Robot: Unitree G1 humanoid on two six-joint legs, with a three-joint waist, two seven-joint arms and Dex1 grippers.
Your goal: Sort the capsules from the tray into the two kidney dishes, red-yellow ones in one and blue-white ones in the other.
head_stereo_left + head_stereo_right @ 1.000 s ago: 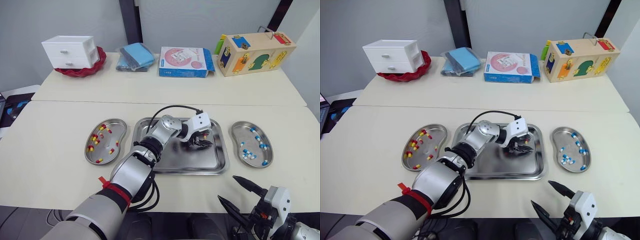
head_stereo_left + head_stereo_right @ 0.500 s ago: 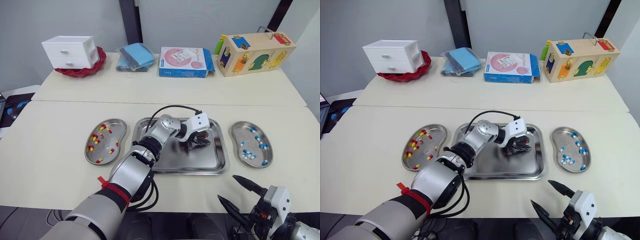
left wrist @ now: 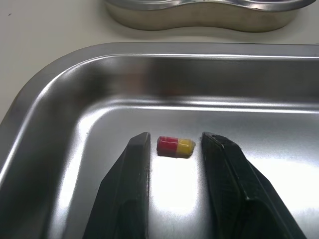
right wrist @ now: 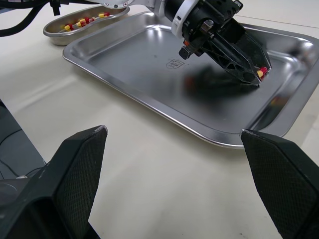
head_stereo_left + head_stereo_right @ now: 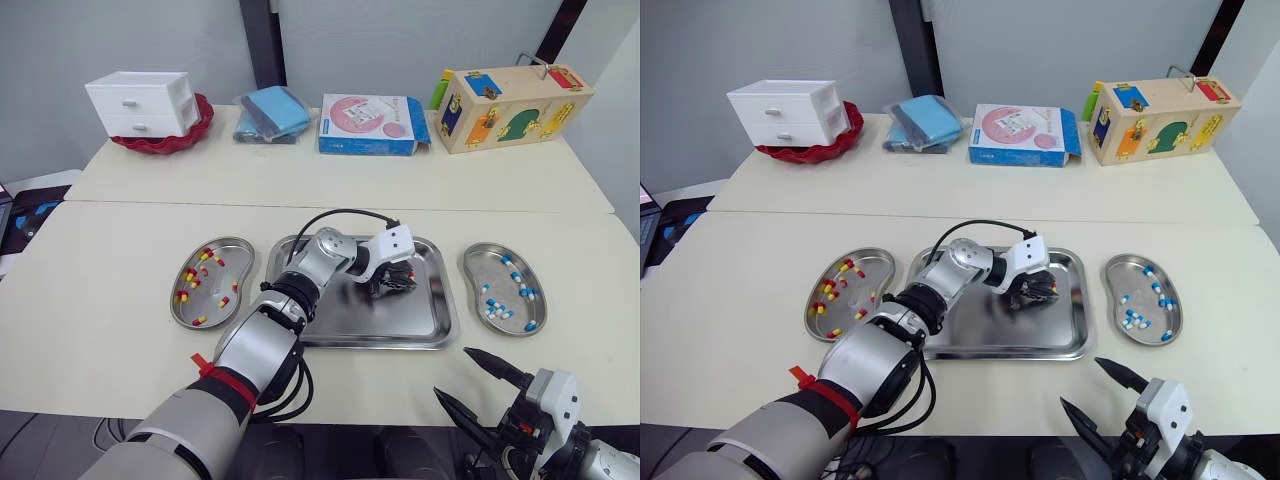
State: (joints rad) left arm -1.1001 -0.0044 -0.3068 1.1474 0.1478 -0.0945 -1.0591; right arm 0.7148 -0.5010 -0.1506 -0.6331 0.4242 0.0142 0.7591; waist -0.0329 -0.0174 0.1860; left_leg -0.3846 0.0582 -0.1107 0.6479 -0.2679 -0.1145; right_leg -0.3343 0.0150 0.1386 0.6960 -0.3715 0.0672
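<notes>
Tray [image 5: 400,318] between two kidney dishes [image 5: 238,265]

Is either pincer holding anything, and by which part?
Nothing is held. The left pincer straddles a red-yellow capsule on the tray, gaps at both ends; the right pincer hangs open, empty.

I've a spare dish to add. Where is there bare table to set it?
Bare: the table left of the red-yellow kidney dish, and the strip between the tray and the blue box. Crowded: the tray's right part, where the left jaws straddle a capsule.
</notes>
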